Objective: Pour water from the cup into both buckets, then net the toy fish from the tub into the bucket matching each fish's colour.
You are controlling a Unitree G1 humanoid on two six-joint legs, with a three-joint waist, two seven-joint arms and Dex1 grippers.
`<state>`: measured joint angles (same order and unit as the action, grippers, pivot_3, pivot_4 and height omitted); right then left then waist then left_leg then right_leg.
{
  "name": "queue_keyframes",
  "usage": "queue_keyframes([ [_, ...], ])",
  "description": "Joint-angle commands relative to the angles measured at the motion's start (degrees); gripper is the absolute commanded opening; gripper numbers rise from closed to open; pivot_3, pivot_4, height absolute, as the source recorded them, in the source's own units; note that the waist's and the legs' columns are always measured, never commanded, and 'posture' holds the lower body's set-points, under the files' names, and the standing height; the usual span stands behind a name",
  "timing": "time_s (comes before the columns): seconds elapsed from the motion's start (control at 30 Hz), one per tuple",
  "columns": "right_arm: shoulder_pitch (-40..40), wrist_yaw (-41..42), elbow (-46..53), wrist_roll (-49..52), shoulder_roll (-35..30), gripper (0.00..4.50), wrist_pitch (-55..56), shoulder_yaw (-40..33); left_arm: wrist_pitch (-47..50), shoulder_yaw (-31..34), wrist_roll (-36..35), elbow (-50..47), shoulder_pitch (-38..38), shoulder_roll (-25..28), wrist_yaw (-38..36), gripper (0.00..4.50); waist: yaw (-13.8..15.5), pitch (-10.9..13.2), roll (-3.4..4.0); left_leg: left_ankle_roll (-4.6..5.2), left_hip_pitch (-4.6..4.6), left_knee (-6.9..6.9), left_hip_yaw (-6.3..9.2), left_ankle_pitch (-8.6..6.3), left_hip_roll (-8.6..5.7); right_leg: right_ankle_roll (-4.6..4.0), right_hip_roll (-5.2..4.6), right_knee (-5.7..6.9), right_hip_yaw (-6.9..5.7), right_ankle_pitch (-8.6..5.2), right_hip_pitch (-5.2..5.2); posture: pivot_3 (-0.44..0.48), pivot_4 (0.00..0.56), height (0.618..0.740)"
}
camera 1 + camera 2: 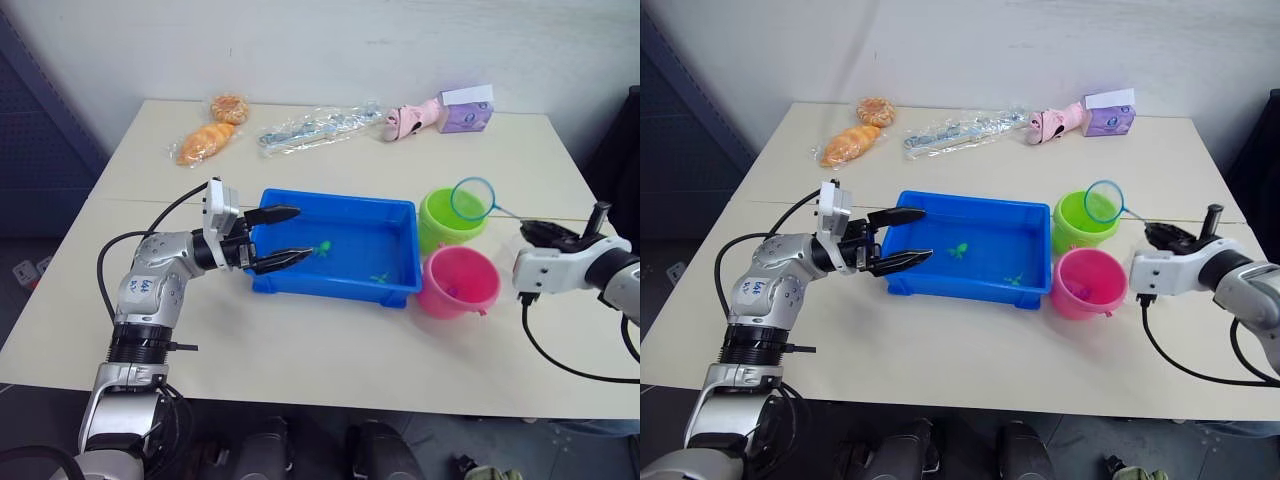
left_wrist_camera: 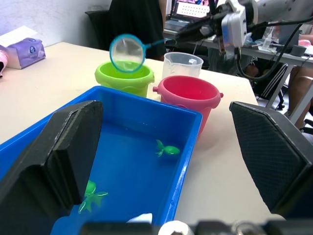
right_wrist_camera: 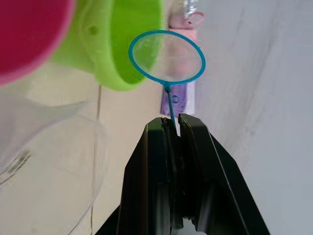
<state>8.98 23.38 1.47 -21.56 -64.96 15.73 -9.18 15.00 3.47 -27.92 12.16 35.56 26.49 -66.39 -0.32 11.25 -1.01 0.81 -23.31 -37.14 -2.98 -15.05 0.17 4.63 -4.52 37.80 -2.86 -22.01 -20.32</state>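
1. Between the closed fingers of the right gripper point(image 3: 175, 128) we see the net point(image 1: 473, 198) pinched by its thin handle, the hoop held out ahead of the fingertips.
2. Just beyond that gripper, the light blue hoop hangs above the far rim of the green bucket point(image 1: 447, 222), raised clear of it.
3. Next to the green bucket, on the side nearer us, the pink bucket point(image 1: 458, 282) stands upright; the two look to be touching or nearly so.
4. Close beside the right gripper's fingers, we make out the clear cup point(image 2: 182, 64) standing behind the two buckets as the left wrist camera sees them.
5. Across from the buckets, the left gripper point(image 1: 279, 238) is spread wide with nothing in it, its fingers reaching over the near-left end of the tub point(image 1: 336, 286).
6. Ahead of the left gripper's fingertips, inside the tub, we count two green fish: one point(image 1: 324, 247) near the middle, another point(image 1: 379, 277) toward the end by the pink bucket.
7. The tub lies between the two grippers, its far end just beside both buckets.
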Motion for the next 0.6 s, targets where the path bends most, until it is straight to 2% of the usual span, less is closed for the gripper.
queue_keyframes([
  [0.03, 3.4, 6.5, 6.4, 14.9, 2.9, 0.0, -3.8, -4.0, -1.1, 1.9, -0.9, -0.1, -0.3, 2.7, -2.5, 4.46, -0.1, 0.0, 0.0, -0.01, 0.01, 0.0, -0.01, 0.01, 0.0, 0.0, 0.0, 0.02, 0.0, 0.0, 0.0, 0.0, 0.15, 0.74],
  [0.1, 5.0, 13.1, 10.3, 21.1, 2.5, 0.0, -5.9, -2.2, -2.0, 2.5, -0.6, 1.4, -1.4, 5.2, -5.1, 4.46, -0.2, 0.0, 0.02, -0.02, 0.03, 0.0, 0.0, 0.01, 0.04, 0.0, 0.04, 0.04, -0.02, 0.0, 0.01, 0.0, 0.15, 0.74],
  [0.27, 10.0, 23.8, 16.4, 23.3, 2.1, 0.0, -10.8, 6.4, -4.1, 2.5, -0.1, 4.1, -2.6, 10.0, -10.2, 4.46, -0.5, 0.0, 0.03, 0.0, 0.05, -0.01, 0.04, 0.0, 0.05, 0.0, 0.01, 0.03, -0.02, 0.0, 0.05, 0.0, 0.15, 0.74],
  [0.47, 18.6, 32.2, 12.4, 12.8, 1.2, 0.0, -8.0, 17.6, -4.0, 1.2, 0.5, 3.8, -3.1, 11.7, -12.9, 4.46, 0.1, 0.0, 0.03, 0.16, 0.02, -0.09, 0.04, -0.09, -0.03, 0.0, -0.12, 0.01, -0.01, 0.0, 0.06, 0.0, 0.15, 0.74],
  [0.6, 23.4, 33.5, 7.8, 6.4, 1.2, 0.0, -6.1, 20.7, -2.9, 1.0, 0.4, 2.5, -3.3, 11.1, -11.9, 4.46, 0.0, 0.0, 0.04, 0.17, 0.02, -0.11, 0.06, -0.1, -0.04, 0.0, -0.13, 0.01, -0.02, 0.0, 0.05, 0.0, 0.15, 0.74],
])
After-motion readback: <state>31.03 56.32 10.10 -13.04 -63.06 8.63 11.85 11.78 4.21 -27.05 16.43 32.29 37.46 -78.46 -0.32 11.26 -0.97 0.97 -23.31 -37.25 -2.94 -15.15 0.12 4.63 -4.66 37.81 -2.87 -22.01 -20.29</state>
